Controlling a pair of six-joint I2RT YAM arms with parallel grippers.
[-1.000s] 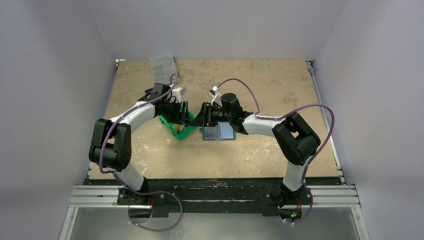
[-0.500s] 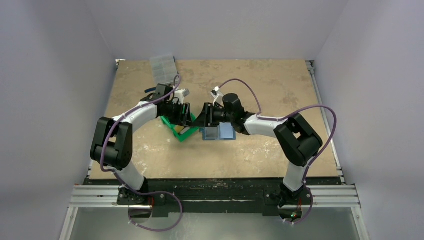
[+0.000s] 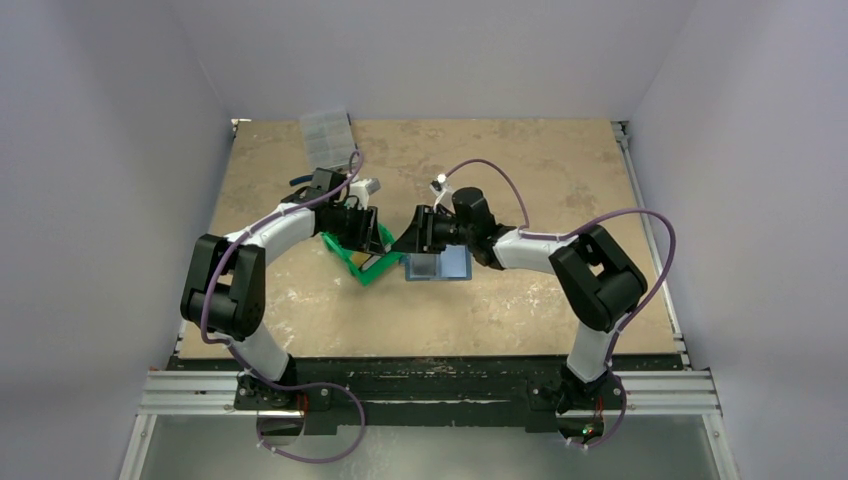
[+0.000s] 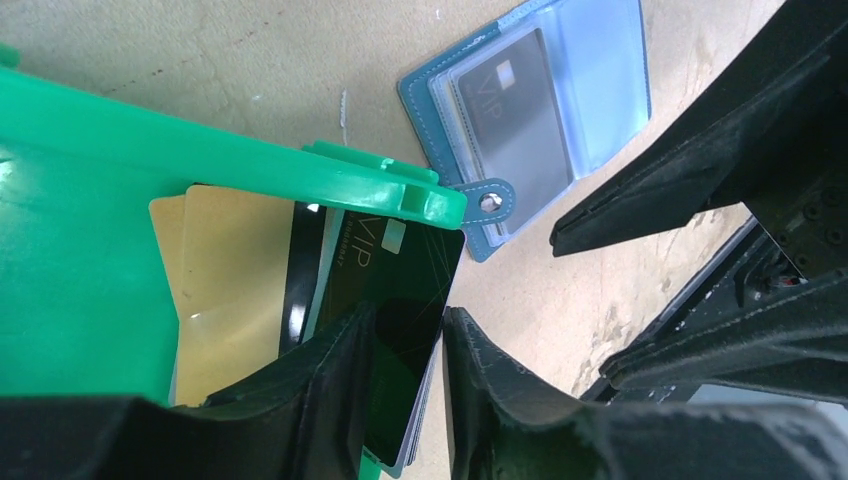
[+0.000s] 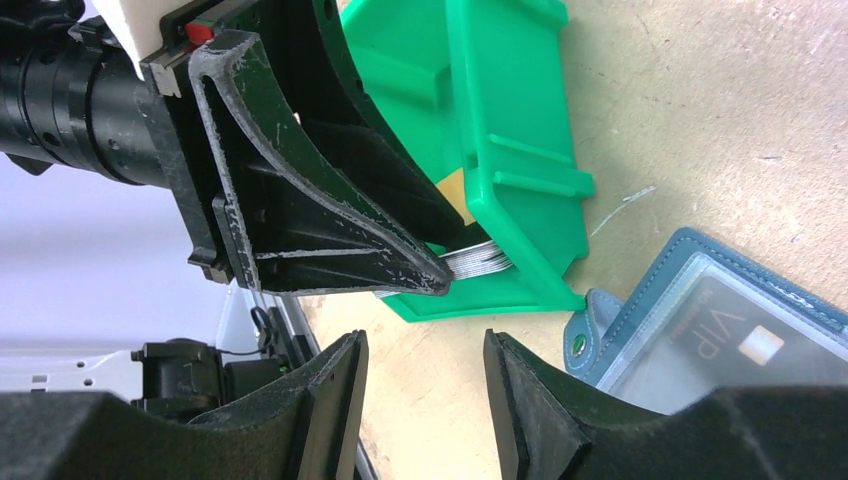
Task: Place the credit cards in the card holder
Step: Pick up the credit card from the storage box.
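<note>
The teal card holder (image 3: pixel 438 265) lies open on the table, with one dark VIP card (image 4: pixel 510 110) in its clear pocket. It also shows in the right wrist view (image 5: pixel 720 320). A stack of credit cards (image 4: pixel 400 290), dark and gold with pale edges, sits in the tilted green tray (image 3: pixel 362 265). My left gripper (image 3: pixel 372 240) reaches into the tray, and its jaws (image 4: pixel 410 315) are closing on the edge of the card stack (image 5: pixel 480 262). My right gripper (image 3: pixel 405 240) is open and empty (image 5: pixel 425 400) above bare table between the tray and the holder.
A clear compartment box (image 3: pixel 325 135) stands at the table's far left. The two grippers are close together, tip to tip, over the tray's right end (image 5: pixel 500 130). The holder's clasp tab (image 4: pixel 488 203) lies against the tray's rim.
The left gripper and green tray have shifted slightly toward the near side and tilted. The right gripper has drawn back a little to the right.
</note>
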